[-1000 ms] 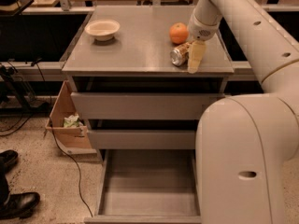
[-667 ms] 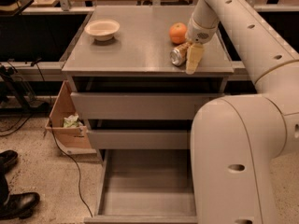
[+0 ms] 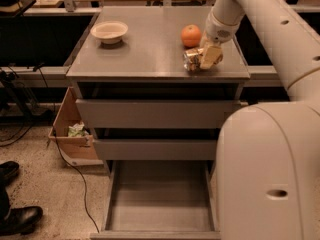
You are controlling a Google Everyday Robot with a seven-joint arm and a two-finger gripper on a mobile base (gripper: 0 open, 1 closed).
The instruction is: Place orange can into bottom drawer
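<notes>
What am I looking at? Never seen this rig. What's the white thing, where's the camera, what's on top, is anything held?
The big white shape on the right is a thick part of the robot's arm. The white arm reaching over the top is the same arm, the robot's only one, and it ends in a two-finger claw. There is one camera, looking down at the front of a grey metal cabinet; where it is mounted is not known. On the cabinet top are a small orange-gold drink can, a round orange fruit just behind it and a pale shallow bowl at far left. The claw is down at the can; whether it grips it cannot be told. The wide grey bottom drawer, where the can should go, is pulled open.
</notes>
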